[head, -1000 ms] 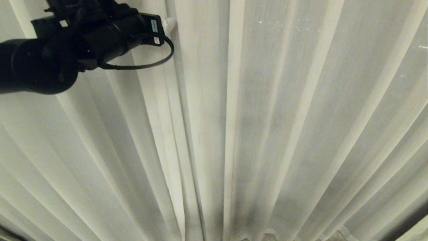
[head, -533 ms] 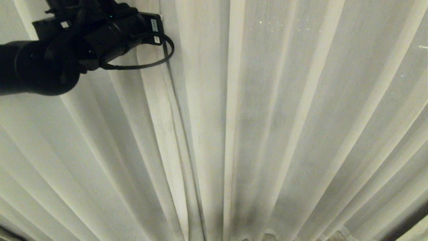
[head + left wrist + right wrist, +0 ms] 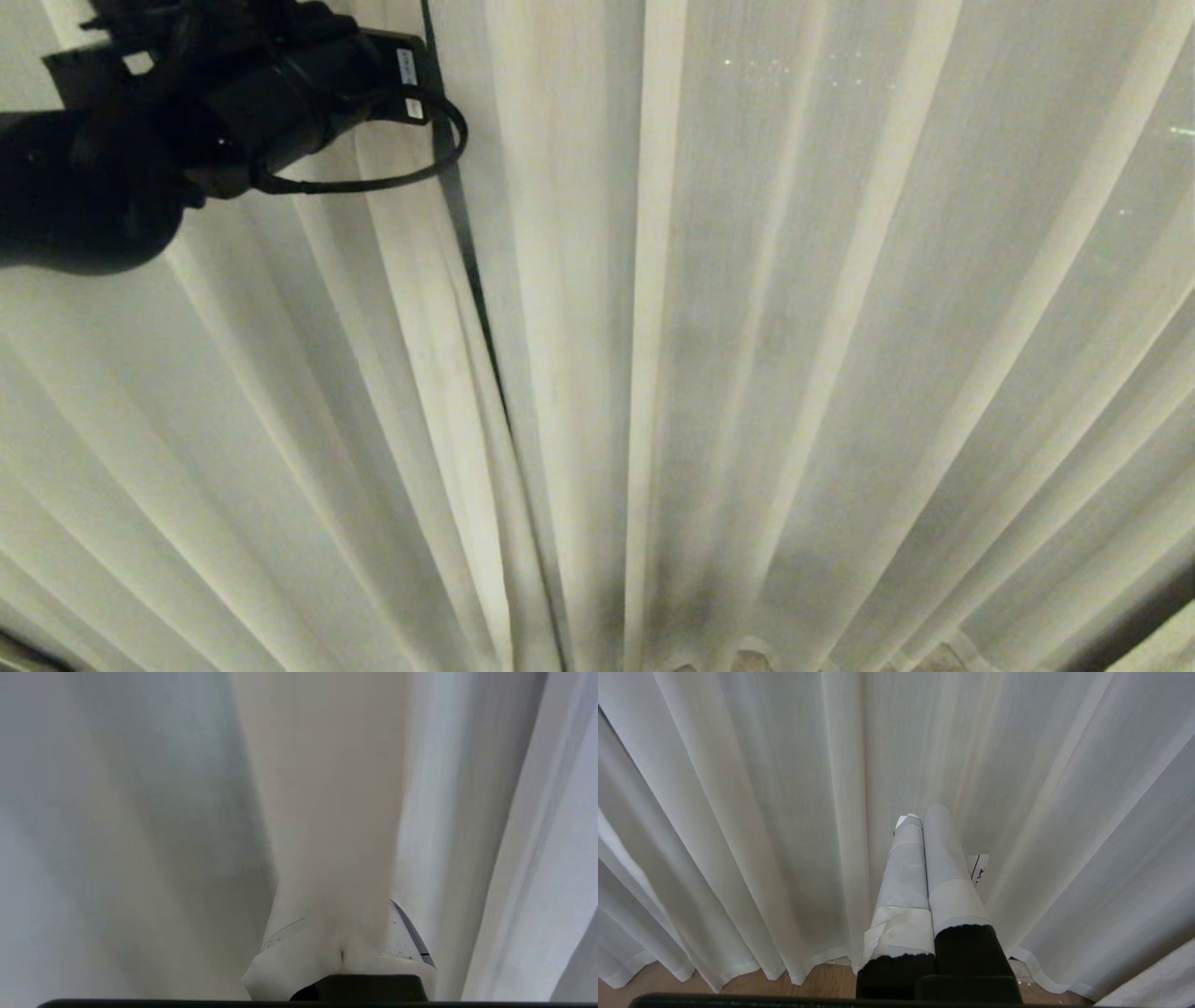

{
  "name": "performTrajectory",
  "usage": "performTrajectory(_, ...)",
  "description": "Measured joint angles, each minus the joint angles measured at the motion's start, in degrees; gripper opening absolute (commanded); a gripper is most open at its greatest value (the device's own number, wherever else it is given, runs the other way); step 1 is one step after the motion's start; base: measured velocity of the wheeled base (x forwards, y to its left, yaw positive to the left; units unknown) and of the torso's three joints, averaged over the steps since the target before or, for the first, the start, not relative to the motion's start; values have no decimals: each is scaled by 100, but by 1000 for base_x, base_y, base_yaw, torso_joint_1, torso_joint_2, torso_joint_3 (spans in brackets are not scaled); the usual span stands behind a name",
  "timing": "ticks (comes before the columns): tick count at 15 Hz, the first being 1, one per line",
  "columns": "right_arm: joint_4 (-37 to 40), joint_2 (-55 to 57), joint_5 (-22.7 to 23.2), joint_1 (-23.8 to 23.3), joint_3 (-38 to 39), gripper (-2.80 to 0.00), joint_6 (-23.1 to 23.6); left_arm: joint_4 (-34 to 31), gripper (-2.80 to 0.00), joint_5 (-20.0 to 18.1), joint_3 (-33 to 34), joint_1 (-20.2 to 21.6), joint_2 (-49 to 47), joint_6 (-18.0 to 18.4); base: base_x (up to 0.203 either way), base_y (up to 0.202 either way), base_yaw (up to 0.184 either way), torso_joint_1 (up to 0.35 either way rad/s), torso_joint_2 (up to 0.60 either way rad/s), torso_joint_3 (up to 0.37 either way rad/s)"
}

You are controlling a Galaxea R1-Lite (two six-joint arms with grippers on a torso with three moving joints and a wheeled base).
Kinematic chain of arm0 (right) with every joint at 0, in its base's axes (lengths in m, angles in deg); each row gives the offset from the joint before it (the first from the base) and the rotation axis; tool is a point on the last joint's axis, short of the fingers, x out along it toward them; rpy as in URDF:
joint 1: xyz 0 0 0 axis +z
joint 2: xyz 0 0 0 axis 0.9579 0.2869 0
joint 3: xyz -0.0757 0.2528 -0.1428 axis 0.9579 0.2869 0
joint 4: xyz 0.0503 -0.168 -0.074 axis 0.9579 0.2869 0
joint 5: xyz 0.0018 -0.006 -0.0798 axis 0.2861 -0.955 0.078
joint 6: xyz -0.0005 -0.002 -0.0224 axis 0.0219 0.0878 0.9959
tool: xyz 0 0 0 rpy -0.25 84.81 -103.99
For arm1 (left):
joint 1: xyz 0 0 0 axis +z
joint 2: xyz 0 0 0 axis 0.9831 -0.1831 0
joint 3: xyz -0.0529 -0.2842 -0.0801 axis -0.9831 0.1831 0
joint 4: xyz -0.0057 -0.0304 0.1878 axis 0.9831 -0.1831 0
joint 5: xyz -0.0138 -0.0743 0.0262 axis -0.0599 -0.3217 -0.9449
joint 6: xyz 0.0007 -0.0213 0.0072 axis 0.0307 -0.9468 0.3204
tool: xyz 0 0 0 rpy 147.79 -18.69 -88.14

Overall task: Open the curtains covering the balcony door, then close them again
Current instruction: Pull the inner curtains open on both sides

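You face the cream woven curtains (image 3: 766, 355), floor-length pleated panels filling the head view. Your black left pincer (image 3: 343, 952) sits at upper left, its white-taped fingers (image 3: 289, 947) clamped on one panel's hemmed edge; fabric hides the fingertips. A thin dark slit (image 3: 457, 201) runs down between the panels beside it; what lies behind cannot be made out. Small white labels (image 3: 405, 67) on the arm are too small to read. Your right pincer (image 3: 924, 821) hangs low near the hems above the wooden floor (image 3: 649, 982), taped fingers pressed together, holding nothing. A tag (image 3: 979, 868) beside it bears illegible marks.
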Motion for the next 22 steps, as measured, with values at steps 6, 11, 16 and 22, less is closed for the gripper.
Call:
performTrajectory(6, 0, 0, 0, 0, 0, -280, 2, -8, -280, 163, 453, 322, 585, 244, 0, 0, 0, 0, 0, 0)
performTrajectory(11, 0, -2, 0, 0, 0, -280, 2, 0, -280, 928, 612, 521, 961, 290, 0, 0, 0, 0, 0, 0)
performTrajectory(16, 0, -7, 0, 0, 0, -280, 1, -16, -280, 1684, 1186, 889, 1452, 434, 0, 0, 0, 0, 0, 0)
performTrajectory(22, 0, -7, 1, -7, 0, -280, 2, 2, -280, 1612, 1791, 1232, 1880, 424, 0, 0, 0, 0, 0, 0)
